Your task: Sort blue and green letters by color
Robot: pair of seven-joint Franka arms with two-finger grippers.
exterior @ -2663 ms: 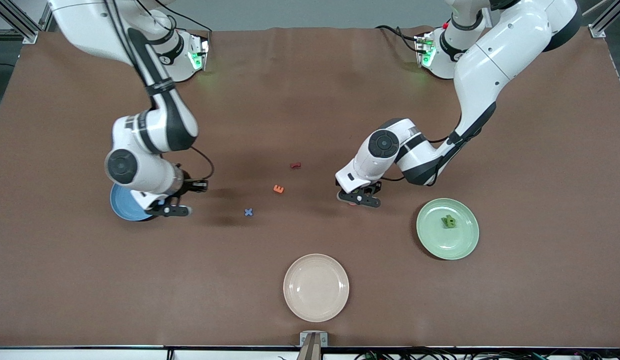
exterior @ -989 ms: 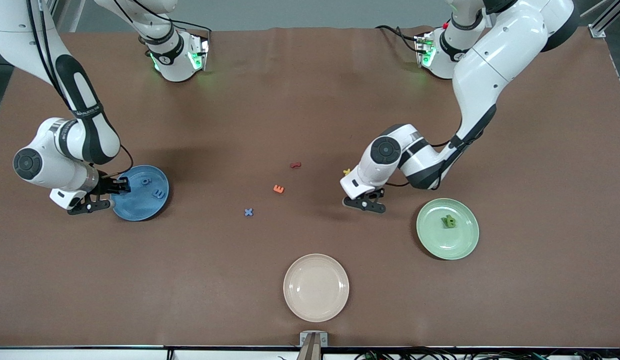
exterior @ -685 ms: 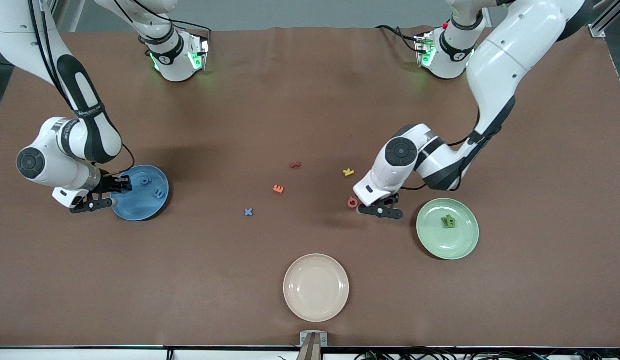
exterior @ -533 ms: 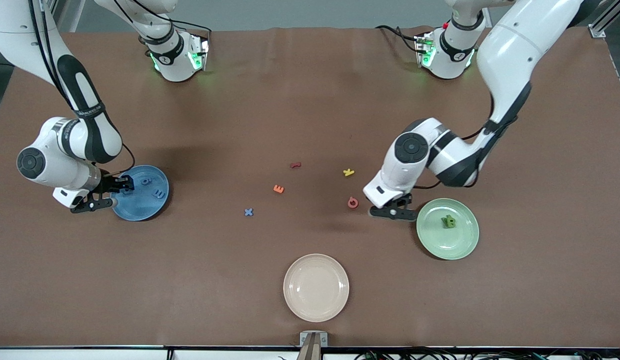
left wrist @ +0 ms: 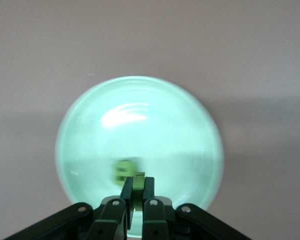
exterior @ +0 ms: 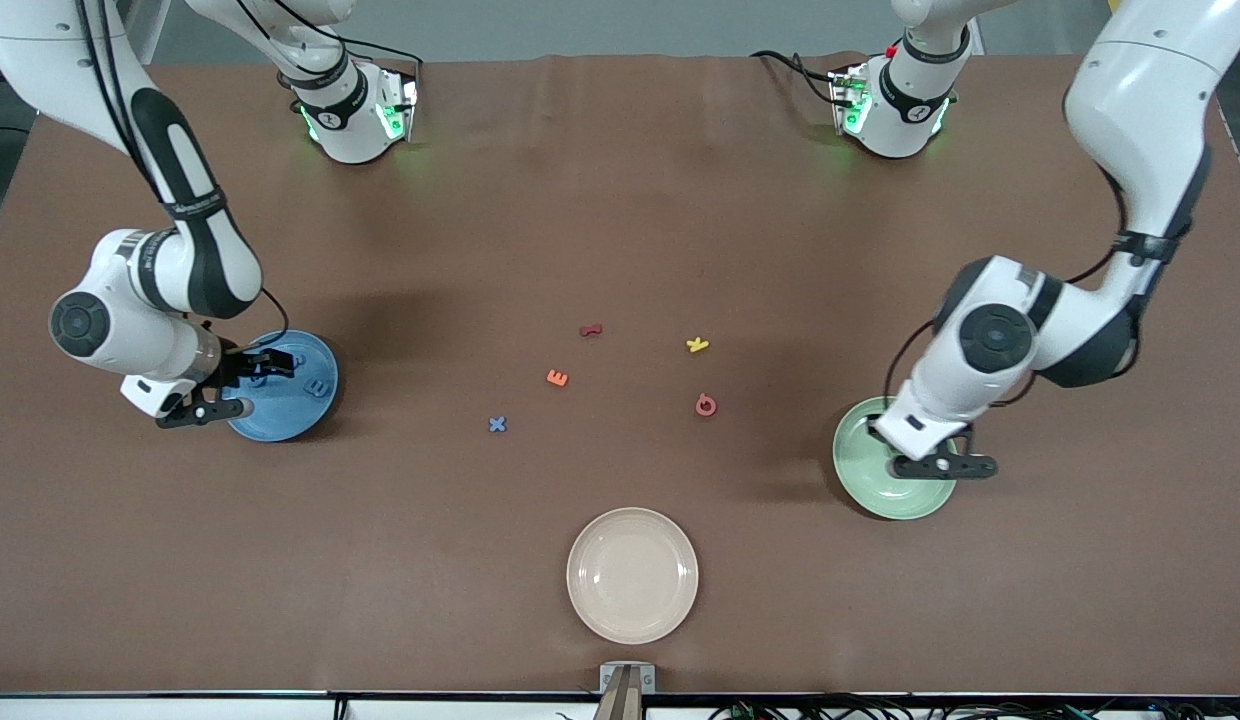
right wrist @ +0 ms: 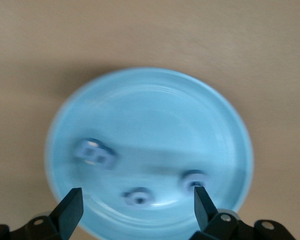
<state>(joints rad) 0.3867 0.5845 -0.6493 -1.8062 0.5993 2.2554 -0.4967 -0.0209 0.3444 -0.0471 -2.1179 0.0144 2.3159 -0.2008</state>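
Observation:
My left gripper (exterior: pixel 940 465) is over the green plate (exterior: pixel 860 450), shut on a small green letter (left wrist: pixel 139 182). The left wrist view shows the green plate (left wrist: pixel 140 100) with another green letter (left wrist: pixel 122 170) lying on it. My right gripper (exterior: pixel 205 408) is open and empty over the edge of the blue plate (exterior: pixel 290 410). In the right wrist view the right gripper (right wrist: pixel 135 205) is above the blue plate (right wrist: pixel 155 110), which holds three blue letters (right wrist: pixel 94 151). A blue X (exterior: pixel 497 424) lies on the table mid-way between the plates.
An orange E (exterior: pixel 557 377), a dark red letter (exterior: pixel 590 329), a yellow K (exterior: pixel 697 345) and a pink Q (exterior: pixel 706 405) lie mid-table. A beige plate (exterior: pixel 632 574) sits nearest the front camera.
My left gripper has moved from beside the pink Q to over the green plate, uncovering the yellow K and pink Q. My right gripper moved from beside the blue plate to over its rim.

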